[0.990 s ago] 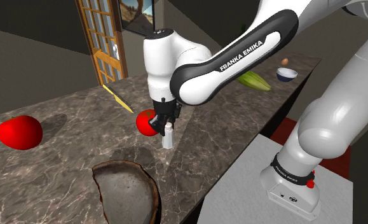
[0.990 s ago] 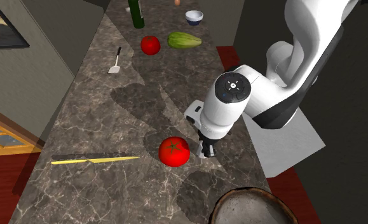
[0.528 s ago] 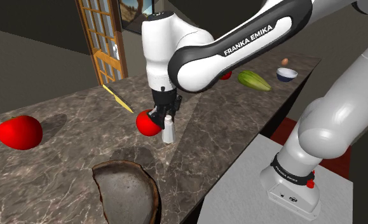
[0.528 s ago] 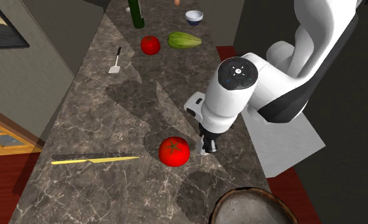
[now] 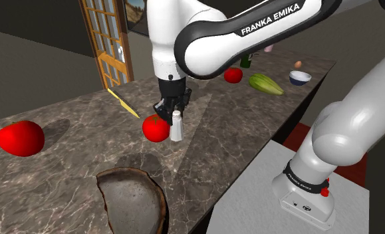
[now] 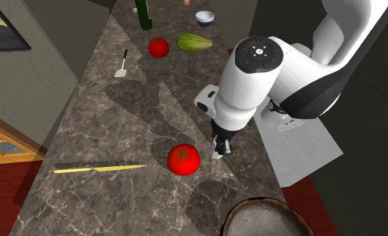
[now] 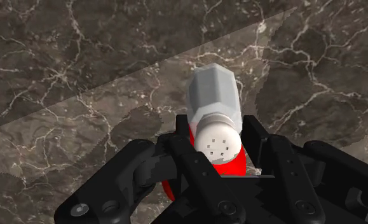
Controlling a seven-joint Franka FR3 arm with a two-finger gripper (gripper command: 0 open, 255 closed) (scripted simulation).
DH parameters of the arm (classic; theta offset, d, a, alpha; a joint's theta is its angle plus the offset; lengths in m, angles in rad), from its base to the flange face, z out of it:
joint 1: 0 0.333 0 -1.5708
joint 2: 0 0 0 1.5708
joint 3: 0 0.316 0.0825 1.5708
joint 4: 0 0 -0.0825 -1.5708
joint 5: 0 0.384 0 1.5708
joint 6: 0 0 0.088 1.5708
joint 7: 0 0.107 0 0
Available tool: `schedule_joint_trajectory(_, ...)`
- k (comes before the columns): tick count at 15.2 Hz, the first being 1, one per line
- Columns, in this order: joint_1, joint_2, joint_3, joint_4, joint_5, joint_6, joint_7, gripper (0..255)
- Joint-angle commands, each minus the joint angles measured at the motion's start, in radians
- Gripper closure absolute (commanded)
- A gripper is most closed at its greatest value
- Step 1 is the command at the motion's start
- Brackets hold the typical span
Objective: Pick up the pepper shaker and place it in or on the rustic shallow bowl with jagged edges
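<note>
A white Franka arm's black gripper (image 5: pixel 174 112) is clamped on the cap end of a pale grey pepper shaker (image 5: pixel 176 127), holding it upright over a dark marbled surface (image 5: pixel 64 166). In the wrist view the two fingers (image 7: pixel 190 143) press either side of the shaker (image 7: pixel 215 105) just under its white perforated top, with red showing behind it. That red belongs to a tomato (image 5: pixel 155 127) just beside the shaker, on the shoulder view's left. From these angles it is unclear whether the shaker's base touches the surface. The rustic shallow bowl (image 5: pixel 106 178), dark brown with a ragged rim and grey inside, sits apart from the shaker near the surface's front edge, at the bottom of the shoulder view. In the second exterior view the gripper (image 6: pixel 220 144) hangs beside the tomato (image 6: pixel 183 159), with the bowl (image 6: pixel 252 203) at the lower edge. A yellow knife (image 5: pixel 123 101) lies beyond the tomato. A second tomato (image 5: pixel 20 137) rests well apart, at the shoulder view's left. At the far end are a third tomato (image 5: pixel 233 75), a green gourd (image 5: pixel 266 84) and a small white bowl (image 5: pixel 300 78).
</note>
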State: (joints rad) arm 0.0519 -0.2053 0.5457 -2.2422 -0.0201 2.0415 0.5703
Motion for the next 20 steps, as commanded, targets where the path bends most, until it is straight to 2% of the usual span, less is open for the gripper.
schedule_joint_trajectory(1,0.000,-0.010,-0.004,0.019,0.005,-0.027,-0.007,255)
schedule_joint_trajectory(16,-0.001,-0.053,-0.025,0.177,0.023,-0.223,-0.041,255)
schedule_joint_trajectory(20,0.031,-0.014,0.045,0.240,0.020,-0.256,0.064,255)
